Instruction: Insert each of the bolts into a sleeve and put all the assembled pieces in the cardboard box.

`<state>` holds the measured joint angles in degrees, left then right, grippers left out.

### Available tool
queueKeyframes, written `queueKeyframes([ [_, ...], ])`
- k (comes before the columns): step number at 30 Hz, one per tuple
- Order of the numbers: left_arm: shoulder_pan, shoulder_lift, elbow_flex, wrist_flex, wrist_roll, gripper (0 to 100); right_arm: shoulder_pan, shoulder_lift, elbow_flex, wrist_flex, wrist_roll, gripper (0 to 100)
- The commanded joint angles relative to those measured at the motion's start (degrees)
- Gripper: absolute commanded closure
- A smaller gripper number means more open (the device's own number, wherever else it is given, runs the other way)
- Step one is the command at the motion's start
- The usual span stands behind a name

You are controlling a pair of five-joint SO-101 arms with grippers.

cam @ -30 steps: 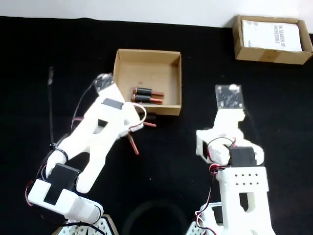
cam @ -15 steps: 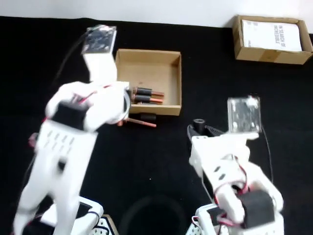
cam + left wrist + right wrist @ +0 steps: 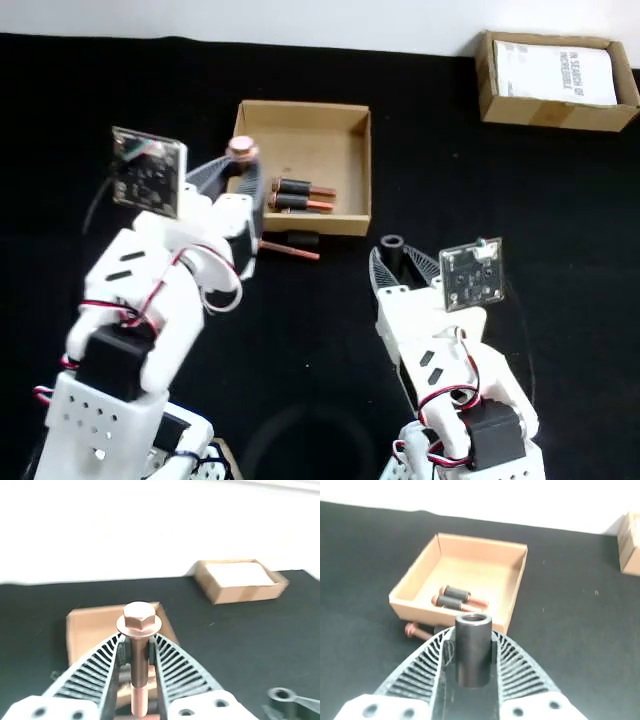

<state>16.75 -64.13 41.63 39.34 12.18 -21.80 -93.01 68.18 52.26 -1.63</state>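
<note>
The bolt (image 3: 139, 625) is copper colored, with a six-sided head and a round collar under it, and it stands head up. The sleeve (image 3: 473, 652) is a short dark tube with its hole facing up. A second ago the left arm held the bolt low over the desk (image 3: 520, 250). Now the bolt is up by the left wall of the box (image 3: 302, 107), and the right arm leans forward. The left claw (image 3: 139, 640) is clenched on the bolt's shaft, just under the head. The right claw (image 3: 473, 636) squeezes the sleeve between its fingers, in front of the box. Three done pieces (image 3: 300, 195) lie inside the box.
</note>
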Motion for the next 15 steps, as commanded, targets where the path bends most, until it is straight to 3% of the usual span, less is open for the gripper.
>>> queueKeyframes([
  [1,5.5,-1.5,0.0,-3.4,-0.4,99,-0.6,-1.7,1.6,-4.1,0.4,99.2],
  [7,13.8,-1.5,-0.1,-7.2,-0.4,99,-0.6,-2.9,3.0,-5.8,0.4,99.2],
  [15,14.1,8.9,-10.4,-10.4,2.0,99,-0.6,-2.9,3.1,-5.8,0.2,99.2],
])
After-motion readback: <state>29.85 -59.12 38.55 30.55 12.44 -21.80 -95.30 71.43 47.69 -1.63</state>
